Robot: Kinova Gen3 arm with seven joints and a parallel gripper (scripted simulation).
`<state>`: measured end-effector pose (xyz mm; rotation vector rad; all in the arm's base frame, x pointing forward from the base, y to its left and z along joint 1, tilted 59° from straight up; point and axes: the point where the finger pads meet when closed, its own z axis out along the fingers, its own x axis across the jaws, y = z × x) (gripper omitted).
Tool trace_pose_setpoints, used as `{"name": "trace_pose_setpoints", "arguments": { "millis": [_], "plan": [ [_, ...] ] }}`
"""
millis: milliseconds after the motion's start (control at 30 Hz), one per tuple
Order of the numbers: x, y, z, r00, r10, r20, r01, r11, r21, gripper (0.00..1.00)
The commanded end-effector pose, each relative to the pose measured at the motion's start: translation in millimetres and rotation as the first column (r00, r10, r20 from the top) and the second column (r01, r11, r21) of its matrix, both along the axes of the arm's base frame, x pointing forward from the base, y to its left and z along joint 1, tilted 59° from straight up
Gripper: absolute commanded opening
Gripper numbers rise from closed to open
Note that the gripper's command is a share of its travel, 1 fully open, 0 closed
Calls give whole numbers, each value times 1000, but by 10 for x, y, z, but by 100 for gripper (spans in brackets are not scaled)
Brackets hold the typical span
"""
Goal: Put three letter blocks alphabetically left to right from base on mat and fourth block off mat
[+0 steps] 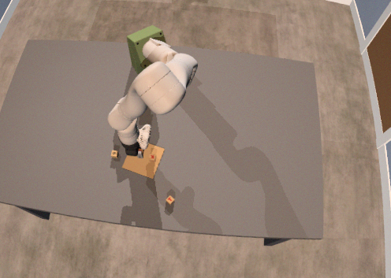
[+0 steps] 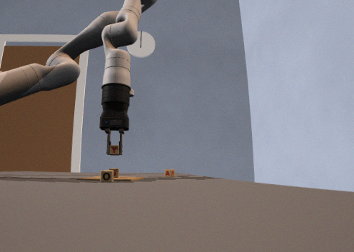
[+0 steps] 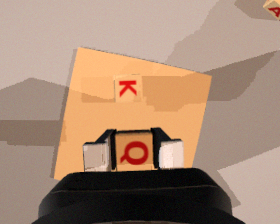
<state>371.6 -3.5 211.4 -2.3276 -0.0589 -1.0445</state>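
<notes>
Because the row must read alphabetically from the base, the coming move turns on which side of the K block (image 1: pixel 152 157) (image 2: pixel 114 172) (image 3: pixel 127 88) the held piece comes down. K lies on the mat (image 1: pixel 138 168) (image 2: pixel 132 179) (image 3: pixel 91 120), and the gripper (image 1: pixel 140 153) (image 2: pixel 114 152) (image 3: pixel 134 142) is clamped on the Q block (image 2: pixel 114 150) (image 3: pixel 134 151), carrying it clear above the mat. For someone at the base looking out, Q hangs to the right of K, which is the side it needs. In the wrist view both letters are turned much the same way, their tops towards the top of the picture, so little further twist seems called for. The likely step is a straight lowering with a small correction, close to K without bumping it, leaving mat on Q's far side for the T block (image 1: pixel 170 199) (image 2: pixel 169 173) (image 3: pixel 277 9). That one lies off the mat, well apart, beyond K's side of the row. The block with an O on its side (image 1: pixel 114 153) (image 2: pixel 106 175) sits off the opposite side and probably belongs there.
</notes>
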Motion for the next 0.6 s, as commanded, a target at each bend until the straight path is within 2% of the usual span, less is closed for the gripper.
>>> {"name": "trace_pose_setpoints", "arguments": {
  "millis": [0, 567],
  "plan": [
    [46, 94, -59, 1000, 11, 3, -11, 1000, 5, 49],
    [236, 250, -182, 1000, 13, 8, -13, 1000, 4, 49]
  ]
}}
